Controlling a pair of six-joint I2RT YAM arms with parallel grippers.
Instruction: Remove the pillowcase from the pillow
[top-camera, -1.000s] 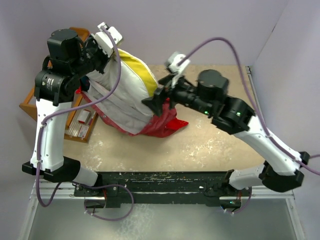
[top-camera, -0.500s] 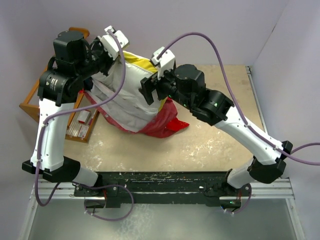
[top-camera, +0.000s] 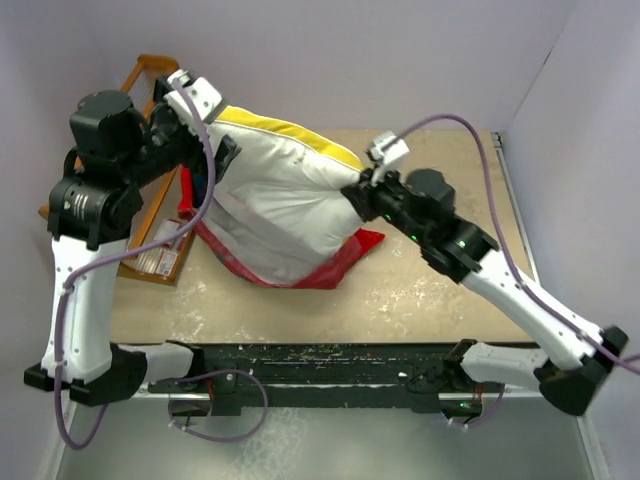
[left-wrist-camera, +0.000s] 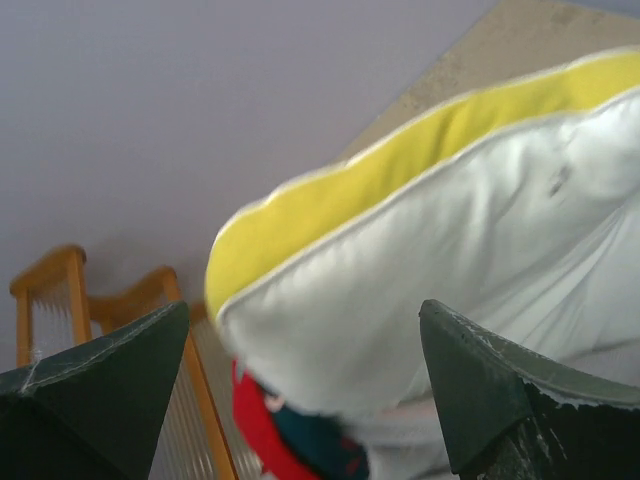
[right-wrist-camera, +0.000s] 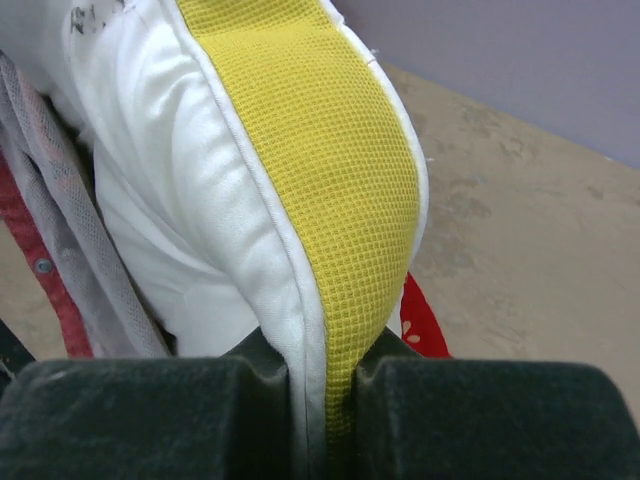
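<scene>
Pillow (top-camera: 290, 205) shifted rightward, right claw (right-wrist-camera: 320, 378) pinching — rack (top-camera: 150, 85) beside

Top external: fixed above and behind my bases, facing down, far enough to hold both arms, the table (top-camera: 420, 290) and the pillow (top-camera: 285, 205)
Left wrist: rides my left gripper (left-wrist-camera: 305, 310), looks out through its wide-spread jaws, close on the pillow's yellow band (left-wrist-camera: 400, 170), wall (left-wrist-camera: 150, 100) and wooden rack (left-wrist-camera: 60, 290) behind
Right wrist: rides my right gripper (right-wrist-camera: 320, 385), nearest, looks along jaws pinched on that band, table beyond
Shared by all three: the yellow band
</scene>
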